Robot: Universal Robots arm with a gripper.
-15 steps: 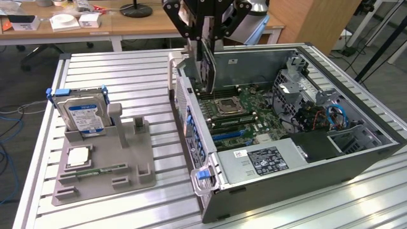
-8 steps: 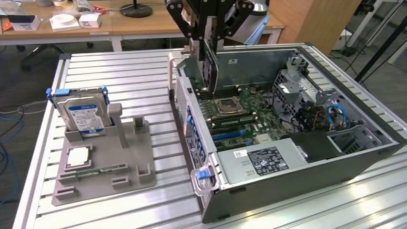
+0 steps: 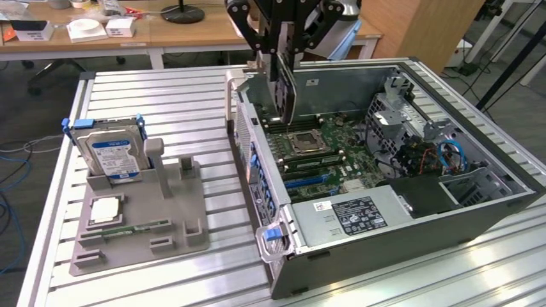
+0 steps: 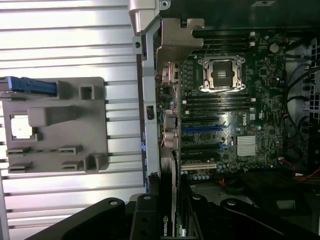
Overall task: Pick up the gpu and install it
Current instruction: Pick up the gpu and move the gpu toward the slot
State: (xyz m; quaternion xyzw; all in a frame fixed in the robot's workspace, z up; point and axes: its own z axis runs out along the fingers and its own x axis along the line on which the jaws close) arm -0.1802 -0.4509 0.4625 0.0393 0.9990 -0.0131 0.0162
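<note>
The black hand (image 3: 284, 51) hangs from above over the open computer case (image 3: 410, 256), and its fingers are clamped on the top edge of the gpu (image 3: 283, 89). The card is held upright, with its long side pointing down into the case, close to the case wall on the exterior view's left. Its lower end is still high above the green motherboard (image 3: 341, 160). From the wrist camera the card is seen by its thin edge, with the silver bracket (image 4: 175, 40) at the far end.

On the slatted metal surface (image 3: 153, 96), apart from the case, lies a grey holder tray (image 3: 171, 211). In it a blue-labelled hard drive (image 3: 109, 150) stands upright, and a square processor chip (image 3: 104, 210) and a narrow RAM stick (image 3: 128, 229) lie flat.
</note>
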